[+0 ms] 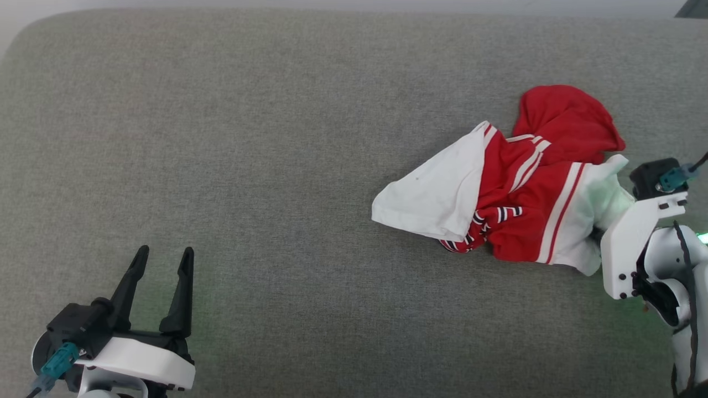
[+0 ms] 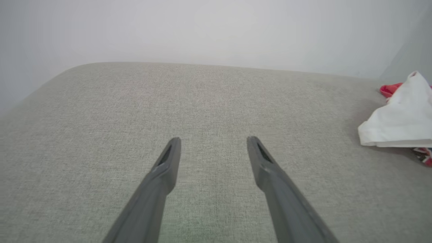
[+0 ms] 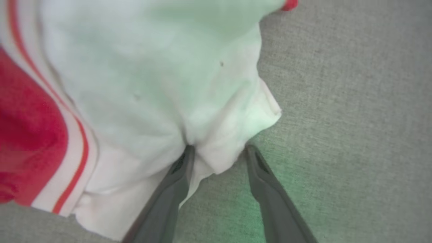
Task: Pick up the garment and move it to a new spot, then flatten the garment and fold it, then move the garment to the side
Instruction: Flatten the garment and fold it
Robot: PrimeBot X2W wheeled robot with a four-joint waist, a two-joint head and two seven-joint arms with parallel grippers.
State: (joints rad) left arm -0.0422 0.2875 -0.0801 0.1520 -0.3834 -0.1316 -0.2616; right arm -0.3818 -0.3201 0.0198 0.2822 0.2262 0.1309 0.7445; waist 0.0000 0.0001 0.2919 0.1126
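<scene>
The garment [image 1: 531, 204] lies crumpled on the right of the grey cushion, red with white sleeves and striped trim. One white sleeve points left, and it also shows in the left wrist view as the garment [image 2: 398, 118]. My right gripper [image 3: 219, 148] is at the other white sleeve of the garment [image 3: 135, 84]. Its fingers stand apart with a fold of white cloth between them, one fingertip [image 3: 187, 158] pressed into the fabric. From the head camera its white wrist housing [image 1: 636, 243] hides the fingers. My left gripper [image 1: 166, 251] rests open at the lower left, far from the cloth, and the left gripper [image 2: 213, 140] holds nothing.
The grey fabric cushion [image 1: 276, 138] spans the whole head view, with a rounded far-left corner [image 1: 33, 33] and a pale wall behind its back edge. Bare cushion stretches between the left gripper and the garment.
</scene>
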